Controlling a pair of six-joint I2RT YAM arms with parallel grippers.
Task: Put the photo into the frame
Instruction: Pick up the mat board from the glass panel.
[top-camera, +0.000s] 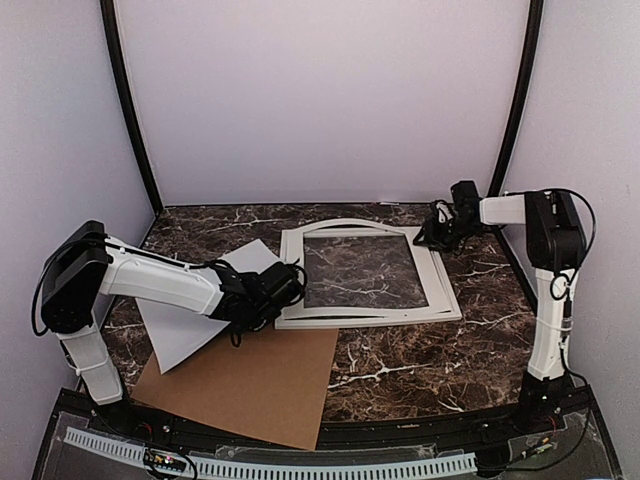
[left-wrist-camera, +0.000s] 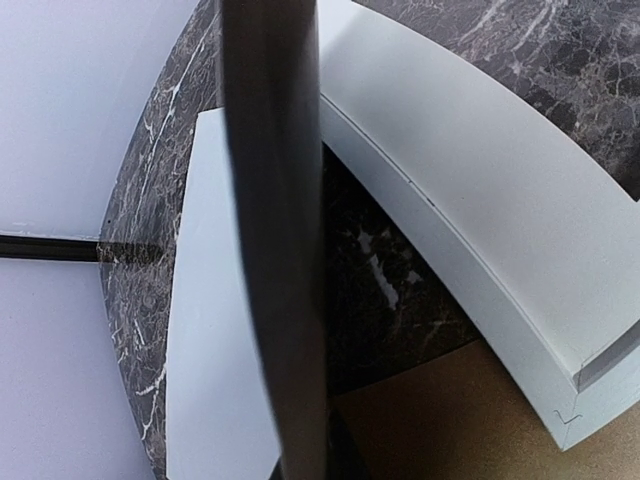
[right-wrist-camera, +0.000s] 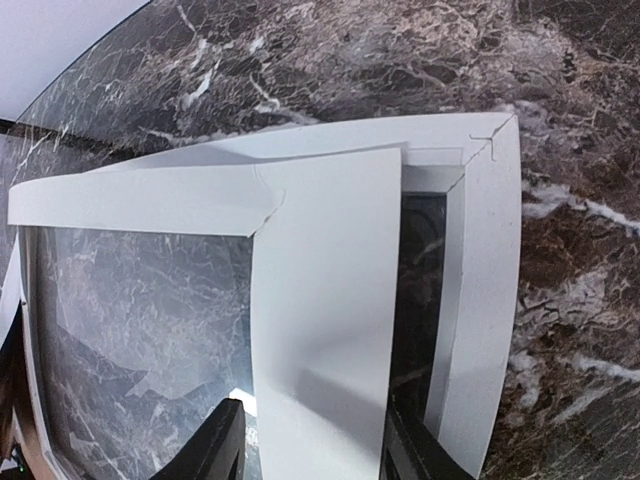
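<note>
Dark marbled counter, pale walls on three sides. White frame lies flat mid-counter, marble showing through its clear centre. A white mat sits on top of it, skewed. The mat's far edge arches up off the frame, and its right band stands raised and throws a shadow on the pane.

Right claw is at the frame's far right corner. Its fingers stand apart with the mat's right band between them; cannot tell if they press on it.

Photo: no printed side shows in any view. A white sheet lies flat left of the frame, partly under the left arm; possibly the photo face down.

Left claw is clenched, low beside the frame's left rail near its near-left corner, over the edge of the white sheet. Cannot tell whether it pinches anything.

Brown cardboard sheet lies at the near edge. Its far side is tucked under the white sheet and the frame's near-left corner.
</note>
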